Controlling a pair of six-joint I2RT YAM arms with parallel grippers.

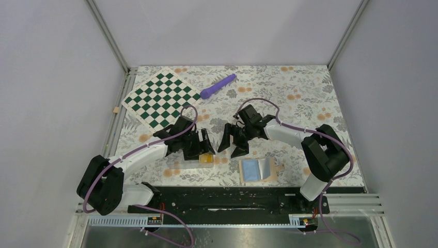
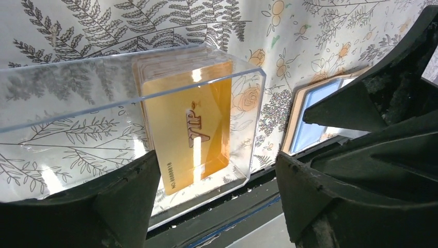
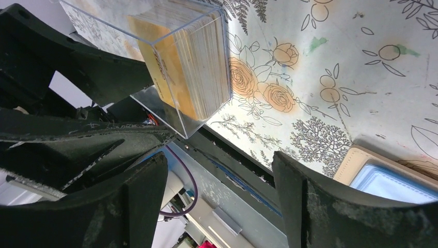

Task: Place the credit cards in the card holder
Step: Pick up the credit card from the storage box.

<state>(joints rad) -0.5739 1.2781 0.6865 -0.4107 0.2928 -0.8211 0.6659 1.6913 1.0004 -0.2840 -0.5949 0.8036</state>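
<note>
Lying open and flat on the floral-patterned desk (image 1: 310, 93), the tan card holder (image 1: 250, 169) sat close to the near edge, a little right of centre, with its light blue pockets facing up. No card was seen in those pockets. To its left, near but not touching it, stood a clear plastic case (image 2: 77, 103). The orange-yellow credit cards (image 2: 191, 129) stood packed on edge at one end of the case. The front card bore the letters "VIP", and the right wrist view showed the edges of many cards pressed together.

The left tool (image 1: 202, 147) hung directly over the case with its jaws spread wide. In its own camera the case and cards lay beyond the gap, one black finger (image 2: 124, 201) overlapped the lower left of the case, and nothing was clamped. The right tool (image 1: 232, 145) hovered just beside the left one, on the far side of the gap between case and holder. Its jaws were likewise wide and empty.

At the far left of the desk lay a green-and-white chessboard (image 1: 161, 99). A purple pen-shaped object (image 1: 218, 86) lay just to the right of it, well apart from the arms.
</note>
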